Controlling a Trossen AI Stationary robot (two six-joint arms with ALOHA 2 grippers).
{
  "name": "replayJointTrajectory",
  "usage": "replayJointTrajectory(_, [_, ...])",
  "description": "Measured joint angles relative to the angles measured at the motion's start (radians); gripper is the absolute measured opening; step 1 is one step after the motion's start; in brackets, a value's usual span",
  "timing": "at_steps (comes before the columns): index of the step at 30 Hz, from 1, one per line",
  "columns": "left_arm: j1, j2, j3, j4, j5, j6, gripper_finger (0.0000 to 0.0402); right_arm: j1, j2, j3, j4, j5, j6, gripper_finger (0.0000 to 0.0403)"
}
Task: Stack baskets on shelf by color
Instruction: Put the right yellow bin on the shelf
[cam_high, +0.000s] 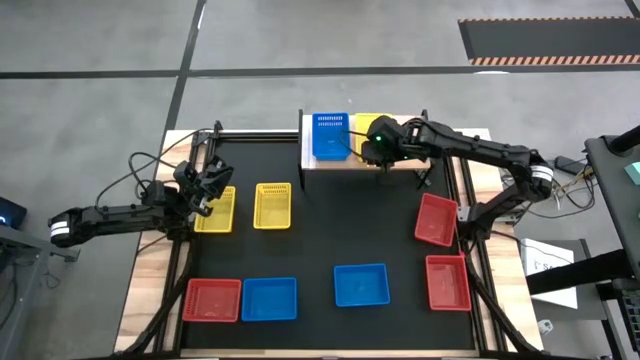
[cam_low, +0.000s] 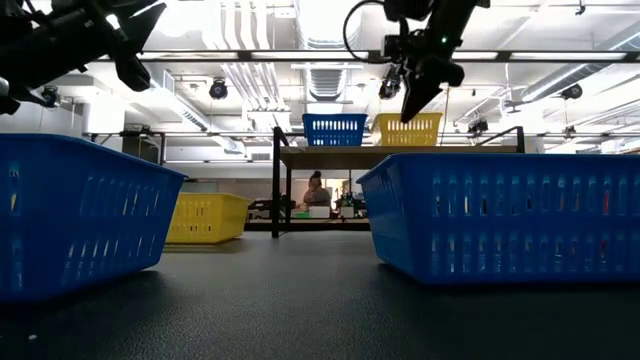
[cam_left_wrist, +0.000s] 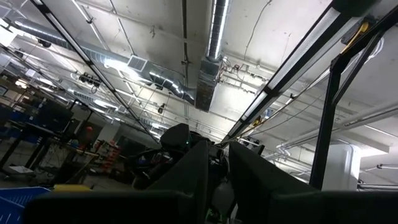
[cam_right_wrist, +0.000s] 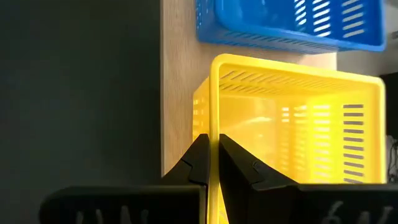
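Looking near to far in the high view: bottom row on the black mat (cam_high: 330, 250) has a red basket (cam_high: 212, 299) lower left, touching a blue basket (cam_high: 269, 298) on its right, another blue basket (cam_high: 361, 284) lower centre, and a second red basket (cam_high: 447, 281) lower right. A third red basket (cam_high: 436, 219) sits just above that one, tilted, at right centre. Mid-left: two yellow baskets, one (cam_high: 272, 205) standing free, the other (cam_high: 216, 211) partly under the left end effector (cam_high: 203, 188), which hangs above it; its wrist camera faces the ceiling, so cannot tell whether the fingers grip anything. At top centre, the light wood shelf (cam_high: 322, 160) carries a blue basket (cam_high: 330, 135) with a yellow basket (cam_right_wrist: 292, 137) beside it on its right. Right end effector (cam_right_wrist: 213, 163) is over that yellow one, fingers pinched together on the basket's near rim, visible in the right wrist view. Worktop (cam_high: 150, 280) edge shows as light wood at frame left. Low view: a person (cam_low: 316, 190) well behind the shelf.
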Motion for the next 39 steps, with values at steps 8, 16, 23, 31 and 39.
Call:
replayJointTrajectory(8, [0.0,0.0,0.0,0.0,0.0,0.0,0.005,-0.003,0.031,0.001,0.008,0.038,-0.021,0.0013])
replayJointTrajectory(16, [0.0,0.0,-0.001,0.0,0.0,0.0,0.005,-0.003,0.033,0.001,0.014,0.036,-0.025,0.0013])
replayJointTrajectory(23, [0.0,0.0,-0.001,0.0,0.0,0.0,0.005,-0.003,0.034,0.001,0.013,0.034,-0.025,0.0028])
replayJointTrajectory(31, [0.0,0.0,-0.001,0.0,0.0,0.0,0.005,-0.003,0.035,0.0,0.02,0.033,-0.013,0.008])
replayJointTrajectory(39, [0.0,0.001,-0.001,0.0,0.0,0.0,0.005,-0.003,0.03,0.008,0.017,0.034,0.028,0.0104])
